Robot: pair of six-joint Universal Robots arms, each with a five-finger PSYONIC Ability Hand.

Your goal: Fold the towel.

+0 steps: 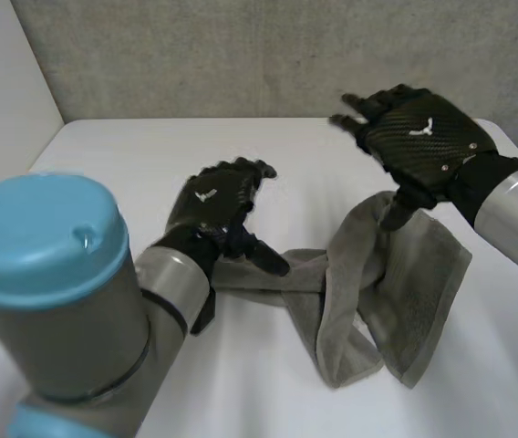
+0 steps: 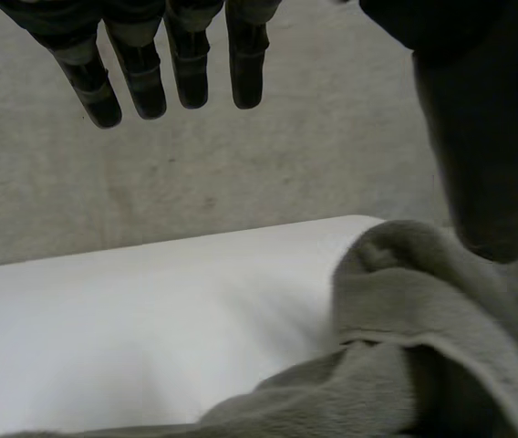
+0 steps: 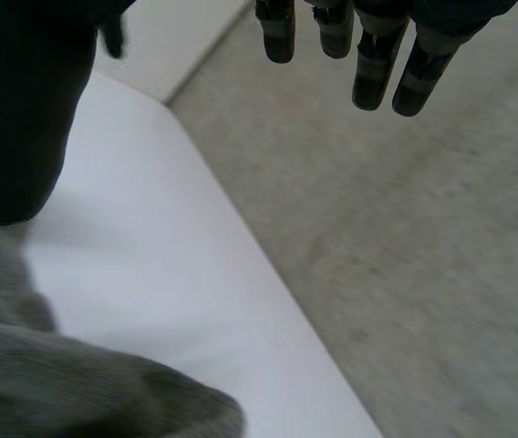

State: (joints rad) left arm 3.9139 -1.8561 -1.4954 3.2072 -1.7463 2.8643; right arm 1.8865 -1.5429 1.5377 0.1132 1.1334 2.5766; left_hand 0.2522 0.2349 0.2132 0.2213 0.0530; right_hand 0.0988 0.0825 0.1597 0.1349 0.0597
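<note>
Head view: left hand point(image 1: 209, 205) and right hand point(image 1: 419, 137) splay wide; thumbs in the air above rumpled towel point(image 1: 419, 274).

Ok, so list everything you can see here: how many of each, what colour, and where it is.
Towel: one, grey, bunched up on the table between the two hands.
Table: one, white, under everything.
Wall: one, speckled grey, behind the table's far edge.
Left hand: one, black, fingers straight, thumb in the air above the towel's left end.
Right hand: one, black, fingers straight above the towel's right part, thumb in the air above the cloth.
Left arm: one, grey with a light-blue cap, at the near left.
Right arm: one, grey, coming in from the right.
</note>
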